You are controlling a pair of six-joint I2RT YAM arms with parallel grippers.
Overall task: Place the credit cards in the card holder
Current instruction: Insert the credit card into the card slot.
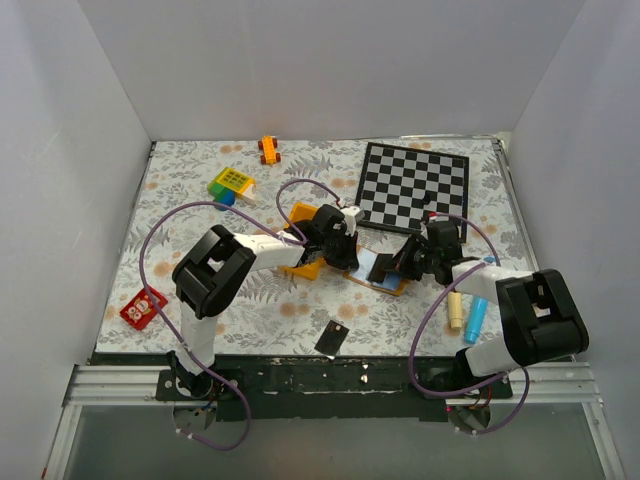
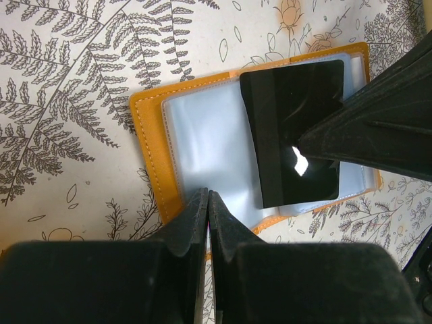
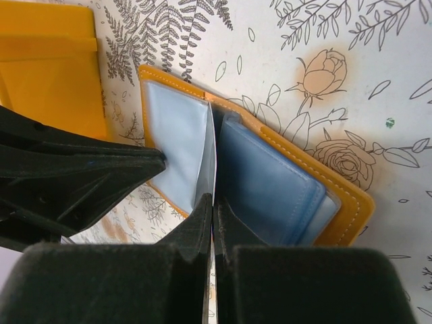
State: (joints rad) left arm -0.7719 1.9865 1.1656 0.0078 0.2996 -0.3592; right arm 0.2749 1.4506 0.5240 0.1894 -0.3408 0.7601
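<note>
The card holder (image 1: 385, 272) lies open on the floral table, orange-brown outside and pale blue inside (image 2: 202, 142) (image 3: 270, 182). My right gripper (image 3: 212, 202) is shut on a black credit card (image 2: 293, 131), which it holds on edge over the holder's right half. In the right wrist view that card shows only as a thin line (image 3: 213, 158). My left gripper (image 2: 208, 196) is shut, its tips pressing on the holder's near edge. A second credit card (image 1: 332, 337) lies flat near the table's front edge.
A yellow bin (image 1: 302, 214) (image 3: 47, 74) stands just left of the left gripper. The chequered board (image 1: 413, 187) lies at the back right. An orange toy car (image 1: 268, 149), a coloured block (image 1: 230, 184), a red item (image 1: 143, 307) and two cylinders (image 1: 466, 314) lie around.
</note>
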